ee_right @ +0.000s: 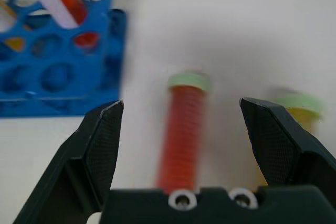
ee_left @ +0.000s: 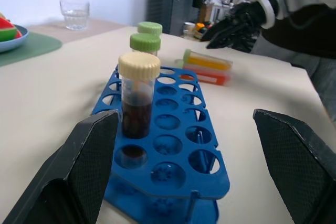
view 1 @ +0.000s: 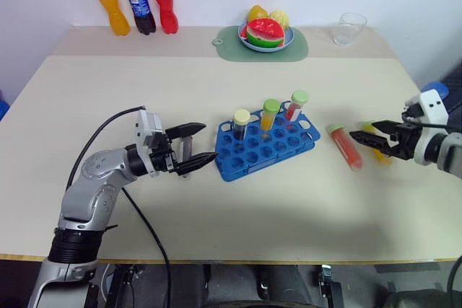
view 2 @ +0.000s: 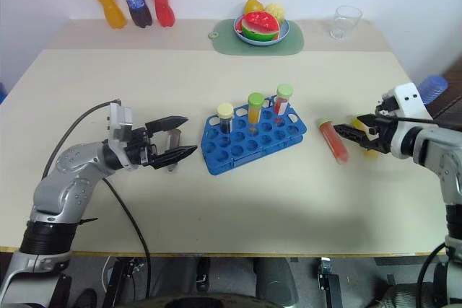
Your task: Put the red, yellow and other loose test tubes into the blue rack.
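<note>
The blue rack [view 1: 268,148] stands mid-table with three tubes upright in its far row: a cream-capped dark one [view 1: 241,125], a green-capped yellow-orange one [view 1: 270,115] and a green-capped red one [view 1: 294,104]. Right of the rack a loose red tube [view 1: 346,146] with a green cap lies flat. A loose yellow tube [ee_right: 297,109] lies just beyond it, partly under my right gripper [view 1: 365,139]. That gripper is open and hovers over both tubes, holding nothing. My left gripper [view 1: 199,143] is open and empty, level, pointing at the rack's left end.
Three soda bottles [view 1: 137,1] stand at the back left. A fruit bowl [view 1: 266,34] on a pale green mat and a clear glass [view 1: 349,28] sit along the back. My left arm's black cable [view 1: 148,232] trails over the table's front edge.
</note>
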Controlling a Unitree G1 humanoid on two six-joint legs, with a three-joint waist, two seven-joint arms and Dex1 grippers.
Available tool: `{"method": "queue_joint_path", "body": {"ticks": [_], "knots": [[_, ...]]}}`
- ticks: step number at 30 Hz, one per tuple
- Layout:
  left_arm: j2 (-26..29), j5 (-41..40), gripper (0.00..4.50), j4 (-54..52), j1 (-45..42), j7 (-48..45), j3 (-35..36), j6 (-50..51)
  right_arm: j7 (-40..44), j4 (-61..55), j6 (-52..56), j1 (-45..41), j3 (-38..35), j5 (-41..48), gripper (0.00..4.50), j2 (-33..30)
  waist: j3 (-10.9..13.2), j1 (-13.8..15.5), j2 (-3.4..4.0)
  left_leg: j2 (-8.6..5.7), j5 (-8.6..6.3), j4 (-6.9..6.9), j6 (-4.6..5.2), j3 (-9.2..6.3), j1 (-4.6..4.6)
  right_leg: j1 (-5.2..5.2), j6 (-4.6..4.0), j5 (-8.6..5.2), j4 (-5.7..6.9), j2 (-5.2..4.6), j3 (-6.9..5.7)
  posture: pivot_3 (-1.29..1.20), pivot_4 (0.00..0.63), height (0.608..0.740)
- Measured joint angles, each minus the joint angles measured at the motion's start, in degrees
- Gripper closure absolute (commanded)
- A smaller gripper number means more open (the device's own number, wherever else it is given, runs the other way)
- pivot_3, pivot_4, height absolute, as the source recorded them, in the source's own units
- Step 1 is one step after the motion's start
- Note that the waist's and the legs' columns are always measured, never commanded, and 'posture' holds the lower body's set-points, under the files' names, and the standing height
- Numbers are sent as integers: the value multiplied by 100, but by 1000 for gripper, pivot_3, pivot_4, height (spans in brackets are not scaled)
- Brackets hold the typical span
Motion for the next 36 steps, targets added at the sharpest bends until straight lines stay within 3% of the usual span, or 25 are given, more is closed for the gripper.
{"method": "queue_joint_path", "body": {"ticks": [6,16,28,35,36], "knots": [[-4,173,288,-80,167,-6,-154,-158,222,1176,610,-1305,1108,-449,571,13,0,12,0,0,0,-3,0,3,-7,-9,4,3,0,0,3,0,150,740],[-31,199,288,-217,242,67,-182,-258,693,2443,822,-2452,2223,-1233,571,104,2,-13,4,0,0,-3,0,10,-10,-18,13,7,5,0,5,0,150,740],[-68,199,288,-316,388,187,-183,-258,1149,2848,772,-2671,2948,-1947,571,473,2,-10,4,1,0,1,-1,11,-9,-18,14,8,12,1,5,0,150,740],[-83,198,216,-372,402,262,-184,-243,1153,3415,390,-2918,3013,-2434,3678,682,2,-22,4,2,0,24,0,10,-7,-18,14,8,43,1,7,0,150,740],[-84,198,216,-400,407,280,-184,-242,1163,3456,373,-2937,3011,-2473,3726,707,2,-25,4,2,0,27,0,10,-6,-18,15,8,47,1,7,0,150,740]]}}
